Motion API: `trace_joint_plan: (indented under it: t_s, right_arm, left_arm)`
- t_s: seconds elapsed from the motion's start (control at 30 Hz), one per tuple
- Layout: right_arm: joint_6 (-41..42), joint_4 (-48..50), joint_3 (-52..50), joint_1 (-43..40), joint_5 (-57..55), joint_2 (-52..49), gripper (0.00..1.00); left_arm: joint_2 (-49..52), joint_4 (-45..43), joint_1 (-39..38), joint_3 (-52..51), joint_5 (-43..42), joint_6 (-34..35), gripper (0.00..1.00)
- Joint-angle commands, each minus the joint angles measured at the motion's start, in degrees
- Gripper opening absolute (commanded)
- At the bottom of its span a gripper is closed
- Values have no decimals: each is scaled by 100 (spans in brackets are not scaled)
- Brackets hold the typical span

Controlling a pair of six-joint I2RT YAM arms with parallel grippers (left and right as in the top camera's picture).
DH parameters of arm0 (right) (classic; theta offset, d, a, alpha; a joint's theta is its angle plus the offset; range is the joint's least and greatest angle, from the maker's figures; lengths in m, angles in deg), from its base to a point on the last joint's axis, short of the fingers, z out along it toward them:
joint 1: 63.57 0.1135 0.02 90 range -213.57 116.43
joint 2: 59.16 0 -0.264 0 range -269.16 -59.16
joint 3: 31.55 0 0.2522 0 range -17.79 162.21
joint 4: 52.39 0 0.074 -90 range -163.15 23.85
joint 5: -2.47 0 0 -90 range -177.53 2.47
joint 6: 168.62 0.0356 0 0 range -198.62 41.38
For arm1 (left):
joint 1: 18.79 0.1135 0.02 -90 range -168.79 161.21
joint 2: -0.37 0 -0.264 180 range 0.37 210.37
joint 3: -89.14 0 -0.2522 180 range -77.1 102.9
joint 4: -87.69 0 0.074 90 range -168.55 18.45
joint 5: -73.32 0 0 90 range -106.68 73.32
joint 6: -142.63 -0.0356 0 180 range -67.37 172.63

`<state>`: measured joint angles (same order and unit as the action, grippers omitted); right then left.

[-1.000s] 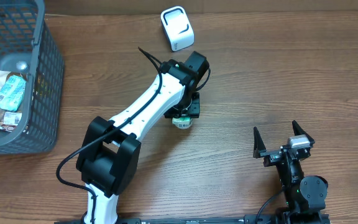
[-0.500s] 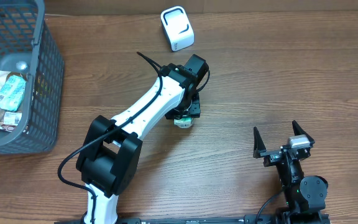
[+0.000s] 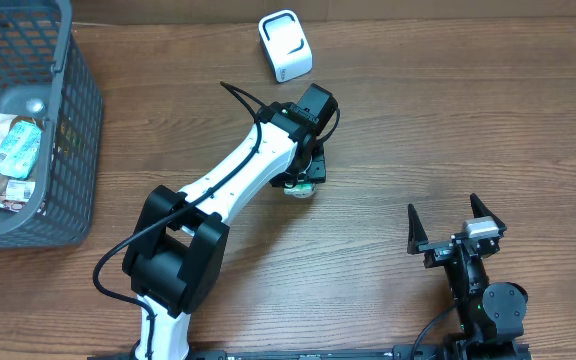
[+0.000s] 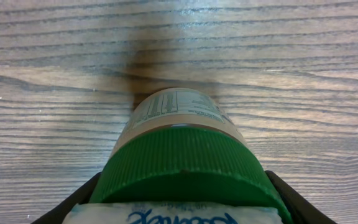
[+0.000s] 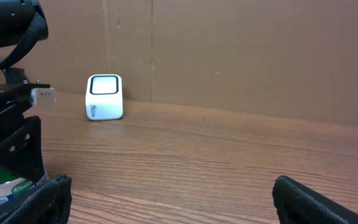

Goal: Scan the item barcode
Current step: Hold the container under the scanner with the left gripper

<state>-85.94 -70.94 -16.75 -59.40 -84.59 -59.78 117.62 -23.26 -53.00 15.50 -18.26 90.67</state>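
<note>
The item is a jar with a green ribbed lid (image 4: pixel 182 165) and a white printed label (image 4: pixel 176 109). My left gripper (image 4: pixel 182 208) is shut on it, one dark finger on each side of the lid. In the overhead view the jar (image 3: pixel 301 190) pokes out beneath the left gripper (image 3: pixel 306 172) at mid-table. The white barcode scanner (image 3: pixel 285 46) stands at the far edge, apart from the jar. The right wrist view shows the scanner (image 5: pixel 105 97) and a bit of the jar (image 5: pixel 5 185) at far left. My right gripper (image 3: pixel 455 222) stands open and holds nothing near the front right.
A grey mesh basket (image 3: pixel 73 120) with several packaged goods sits at the far left edge. The left arm (image 3: pixel 238 175) stretches diagonally across the table's middle. A cardboard wall (image 5: pixel 241 50) closes off the back.
The left gripper with the jar has shifted slightly up and to the right, toward the scanner. The right arm has not moved.
</note>
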Motion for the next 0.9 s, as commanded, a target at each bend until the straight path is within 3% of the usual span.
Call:
trace_joint_plan:
  t_s: [0.0,0.6,0.87]
  right_arm:
    - [-7,15,-59,-17,-31,46,100]
    - [-7,15,-59,-17,-31,46,100]
    - [-7,15,-59,-17,-31,46,100]
  left_arm:
    - [-96,-63,-33,-33,96,122,32]
    - [-61,-369,-33,-225,225,118,33]
    - [-57,-365,-35,-225,223,118,42]
